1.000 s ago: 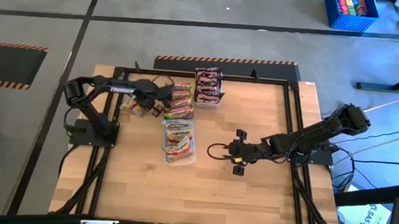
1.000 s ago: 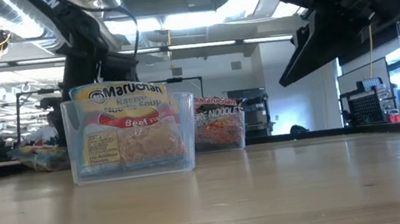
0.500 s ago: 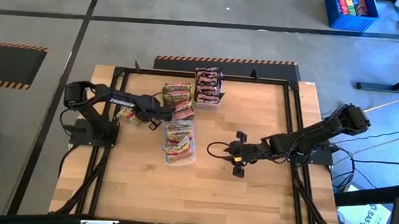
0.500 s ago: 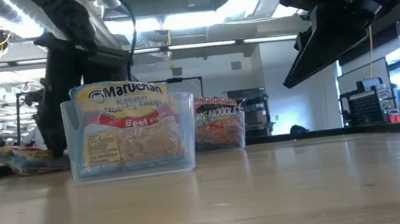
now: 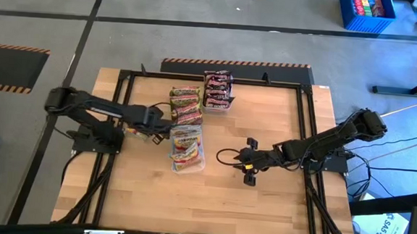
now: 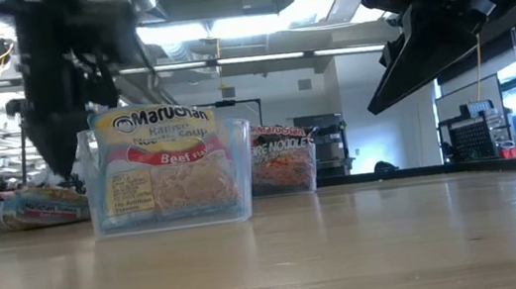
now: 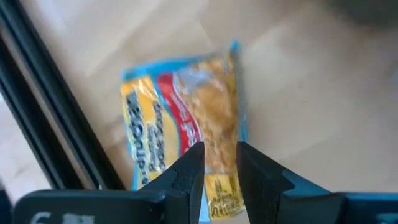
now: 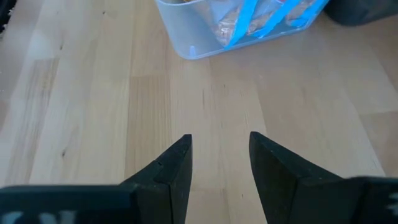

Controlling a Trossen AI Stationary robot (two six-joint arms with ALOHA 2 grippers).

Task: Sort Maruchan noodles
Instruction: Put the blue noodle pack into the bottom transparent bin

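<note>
A yellow noodle packet with a red band and blue edges [image 7: 180, 118] sits between the fingers of my left gripper [image 7: 217, 174]. In the high view that gripper [image 5: 157, 128] is just left of the clear tray of yellow packets [image 5: 186, 146], and the packet [image 5: 136, 131] sticks out to its left. Green-and-orange packets [image 5: 185, 105] lie stacked farther back. Dark brown-red packets [image 5: 217, 90] fill a tray at the far edge. My right gripper [image 5: 249, 163] hovers open over bare wood, right of the yellow tray. My left gripper pinches the yellow packet between its two fingers at one short end [image 7: 219, 155]. The fingers lie along the packet's length. The rest of the packet [image 6: 22, 207] reaches away from the fingers, flat and down at table height; whether it rests on the wood I cannot tell.
A black metal frame [image 5: 124, 75] runs round the wooden table top, and one of its rails [image 7: 43, 112] passes close beside the held packet. The yellow tray's corner [image 8: 242, 25] lies ahead of my right gripper. Bare wood spreads across the table's near half and right side.
My left gripper has moved from beside the green-and-orange stack toward the table's near edge, its arm drawing back to the left. The yellow packet has travelled with it and now sits left of the yellow tray.
</note>
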